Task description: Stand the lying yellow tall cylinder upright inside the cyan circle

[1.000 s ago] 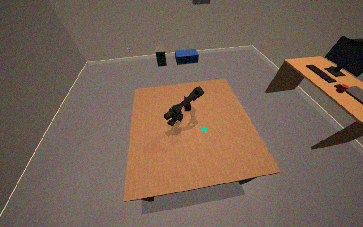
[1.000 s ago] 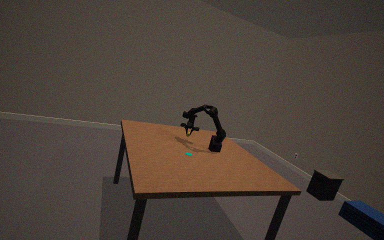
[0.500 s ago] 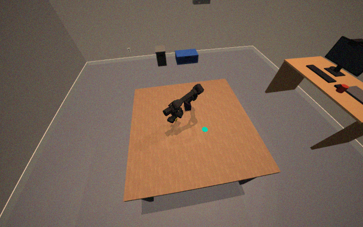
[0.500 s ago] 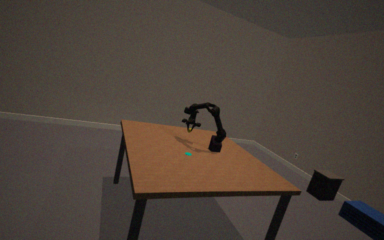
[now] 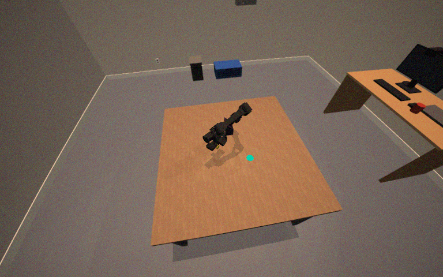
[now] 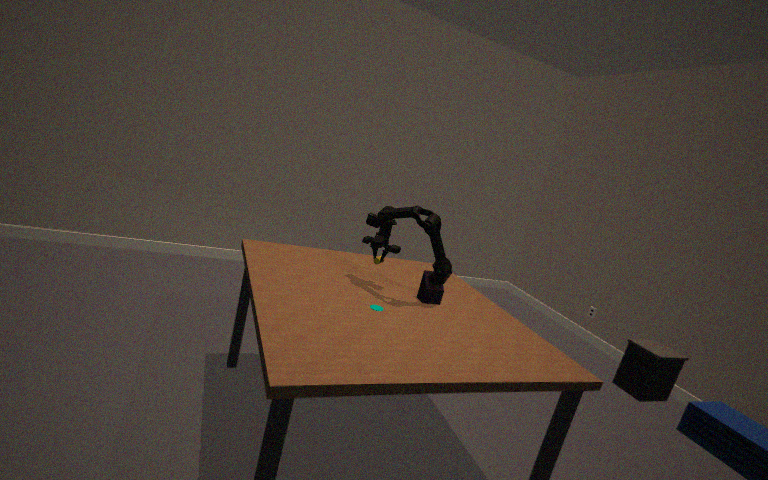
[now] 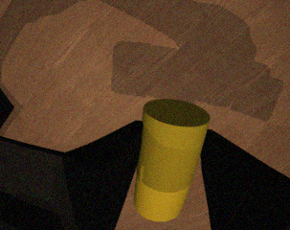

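Observation:
My gripper [image 5: 215,145] [image 6: 378,259] [image 7: 173,133] is shut on the yellow tall cylinder [image 7: 169,158] [image 5: 217,146] [image 6: 377,259]. It holds the cylinder above the wooden table [image 5: 237,192] [image 6: 376,350]. In the wrist view the cylinder sits between my two dark fingers, with one flat end tilted toward the camera. The cyan circle [image 5: 250,157] [image 6: 377,308] lies flat on the table, off to the right of my gripper in the top view and nearer the front in the exterior view. It does not show in the wrist view.
The arm's base [image 6: 430,288] stands on the far side of the table. A desk [image 5: 423,113] with a monitor stands at the right. A blue box [image 5: 227,68] and a dark box [image 5: 196,70] sit on the floor by the far wall.

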Action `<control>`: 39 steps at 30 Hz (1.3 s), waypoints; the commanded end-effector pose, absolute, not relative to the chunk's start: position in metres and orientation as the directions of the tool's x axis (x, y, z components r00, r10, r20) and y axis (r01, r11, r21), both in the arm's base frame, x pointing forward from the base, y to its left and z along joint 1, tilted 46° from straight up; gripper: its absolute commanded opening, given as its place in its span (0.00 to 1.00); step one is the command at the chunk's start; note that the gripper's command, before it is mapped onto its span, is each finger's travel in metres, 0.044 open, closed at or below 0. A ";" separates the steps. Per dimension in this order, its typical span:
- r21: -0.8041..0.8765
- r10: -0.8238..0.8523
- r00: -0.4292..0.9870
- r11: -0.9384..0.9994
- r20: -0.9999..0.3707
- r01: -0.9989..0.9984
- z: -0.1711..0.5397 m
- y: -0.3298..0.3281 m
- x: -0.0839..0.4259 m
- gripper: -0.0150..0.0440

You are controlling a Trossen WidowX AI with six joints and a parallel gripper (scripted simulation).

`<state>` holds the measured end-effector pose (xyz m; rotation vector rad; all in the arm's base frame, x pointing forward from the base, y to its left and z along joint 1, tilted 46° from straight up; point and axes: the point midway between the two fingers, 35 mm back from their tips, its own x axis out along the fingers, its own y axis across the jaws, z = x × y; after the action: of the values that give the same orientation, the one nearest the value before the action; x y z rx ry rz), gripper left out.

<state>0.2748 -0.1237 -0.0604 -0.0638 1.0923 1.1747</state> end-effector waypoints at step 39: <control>0.653 0.685 -0.013 0.688 -0.728 -0.318 0.033 -0.055 0.329 0.43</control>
<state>0.3255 -0.0591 0.0228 0.3177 1.3655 0.8432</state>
